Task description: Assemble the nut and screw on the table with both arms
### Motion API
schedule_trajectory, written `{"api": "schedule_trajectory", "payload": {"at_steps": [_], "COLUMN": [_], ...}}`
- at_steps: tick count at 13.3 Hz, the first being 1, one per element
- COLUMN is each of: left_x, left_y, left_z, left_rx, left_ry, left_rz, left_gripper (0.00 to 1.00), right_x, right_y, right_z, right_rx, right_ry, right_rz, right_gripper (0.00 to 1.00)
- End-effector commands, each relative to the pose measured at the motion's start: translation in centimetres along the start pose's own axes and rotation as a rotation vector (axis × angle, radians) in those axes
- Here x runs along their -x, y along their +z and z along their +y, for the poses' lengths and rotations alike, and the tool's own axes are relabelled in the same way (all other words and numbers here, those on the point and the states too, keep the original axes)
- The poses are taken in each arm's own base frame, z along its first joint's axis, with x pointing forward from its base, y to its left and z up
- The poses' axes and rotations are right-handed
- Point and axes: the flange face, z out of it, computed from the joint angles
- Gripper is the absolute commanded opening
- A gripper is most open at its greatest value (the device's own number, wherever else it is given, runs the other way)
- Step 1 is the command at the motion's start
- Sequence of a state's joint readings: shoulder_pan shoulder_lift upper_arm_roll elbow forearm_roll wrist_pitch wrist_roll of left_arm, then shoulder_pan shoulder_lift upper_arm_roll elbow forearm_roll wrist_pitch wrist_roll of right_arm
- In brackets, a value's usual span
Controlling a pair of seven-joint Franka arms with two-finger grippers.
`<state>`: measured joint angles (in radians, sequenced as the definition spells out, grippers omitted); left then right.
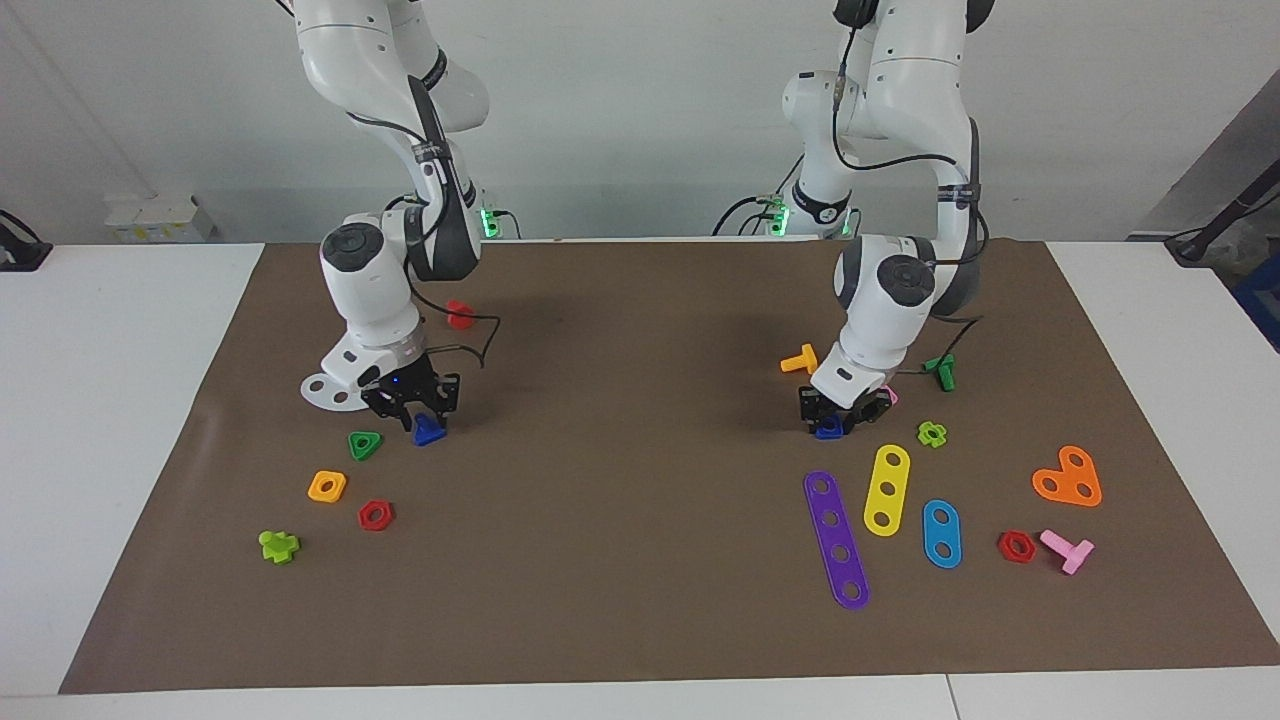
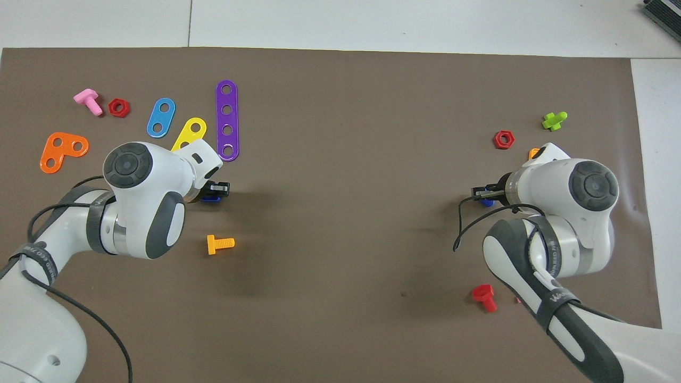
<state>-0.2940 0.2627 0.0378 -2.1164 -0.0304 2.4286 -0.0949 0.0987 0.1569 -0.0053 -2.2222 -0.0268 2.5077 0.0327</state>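
The dark-blue screw (image 1: 429,430) with its triangular head sits at the tips of my right gripper (image 1: 418,412), low on the brown mat (image 1: 640,560) toward the right arm's end; the gripper is still half open, closing on it. In the overhead view the screw (image 2: 487,201) shows just under that gripper (image 2: 485,192). The dark-blue nut (image 1: 829,429) is between the fingers of my left gripper (image 1: 838,412), down at the mat toward the left arm's end; the gripper is still half open, closing on it. The nut (image 2: 211,199) peeks out under that gripper (image 2: 217,189) in the overhead view.
Beside the screw lie a green triangular nut (image 1: 365,444), an orange-yellow square nut (image 1: 327,486) and a red hex nut (image 1: 376,515). Near the nut lie a purple strip (image 1: 837,539), a yellow strip (image 1: 887,489), an orange bolt (image 1: 800,359) and a green bolt (image 1: 941,370).
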Motion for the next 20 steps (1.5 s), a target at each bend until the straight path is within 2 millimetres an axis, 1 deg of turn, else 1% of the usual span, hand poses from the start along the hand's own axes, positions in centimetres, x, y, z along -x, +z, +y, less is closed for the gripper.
{"api": "schedule_trajectory", "payload": {"at_steps": [1, 2, 3, 4, 5, 6, 7, 9, 10, 11, 12, 13, 16, 17, 19, 20], "left_x": [0.7, 0.4, -0.3, -1.1, -2.3, -3.9, -5.1, -7.0, -7.4, -7.8, -8.1, -8.4, -8.9, -9.1, -9.5, -9.6], "left_y": [0.4, 0.1, -0.4, -1.2, -2.3, -3.8, -5.2, -7.5, -7.9, -8.6, -9.0, -9.5, -10.8, -11.2, -11.3, -11.5], "left_z": [-0.1, -0.1, -0.1, -0.2, -0.1, -0.1, 0.0, -0.8, -1.1, -1.8, -2.1, -2.3, -2.0, -1.4, -0.6, 0.1], "left_rx": [0.003, 0.001, 0.001, 0.003, 0.003, 0.004, 0.005, 0.007, 0.007, 0.011, 0.021, 0.031, 0.046, 0.048, 0.05, 0.054], "left_ry": [0.014, 0.015, 0.015, 0.011, 0.011, 0.009, 0.007, -0.007, -0.012, -0.025, -0.036, -0.045, -0.051, -0.049, -0.052, -0.06], "left_rz": [-0.04, -0.039, -0.025, -0.013, -0.011, -0.019, -0.03, -0.039, -0.034, -0.02, -0.016, -0.006, -0.001, -0.003, -0.004, 0.0], "left_gripper": [0.0, 0.0, 0.0, 0.0, 0.0, 0.0, 0.0, 0.0, 0.0, 0.0, 0.0, 0.0, 0.0, 0.0, 0.0, 0.0], "right_x": [0.6, 0.5, 0.4, 0.2, -0.2, -0.6, -1.0, -1.8, -2.0, -2.2, -2.3, -1.9, -2.2, -2.5, -2.2, -1.9], "right_y": [-0.3, -0.3, -0.4, -0.6, -1.0, -1.4, -1.6, -2.5, -2.8, -2.7, -2.7, -2.9, -4.0, -4.5, -4.2, -3.6], "right_z": [0.3, 0.3, 0.3, 0.0, -1.8, -4.0, -5.0, -9.3, -11.3, -13.5, -15.3, -17.9, -22.0, -23.0, -24.7, -25.7], "right_rx": [-0.01, -0.01, -0.009, -0.01, -0.016, -0.023, -0.028, -0.046, -0.056, -0.064, -0.072, -0.083, -0.085, -0.083, -0.081, -0.078], "right_ry": [-0.026, -0.028, -0.028, -0.026, -0.038, -0.012, 0.038, 0.091, 0.116, 0.14, 0.174, 0.187, 0.218, 0.224, 0.224, 0.222], "right_rz": [0.012, 0.014, 0.017, 0.021, 0.031, 0.04, 0.047, 0.065, 0.07, 0.071, 0.071, 0.071, 0.059, 0.055, 0.046, 0.039], "right_gripper": [0.4, 0.13, 0.0, 0.0, 0.0, 0.0, 0.0, 0.0, 0.0, 0.0, 0.0, 0.0, 0.0, 0.0, 0.0, 0.0]}}
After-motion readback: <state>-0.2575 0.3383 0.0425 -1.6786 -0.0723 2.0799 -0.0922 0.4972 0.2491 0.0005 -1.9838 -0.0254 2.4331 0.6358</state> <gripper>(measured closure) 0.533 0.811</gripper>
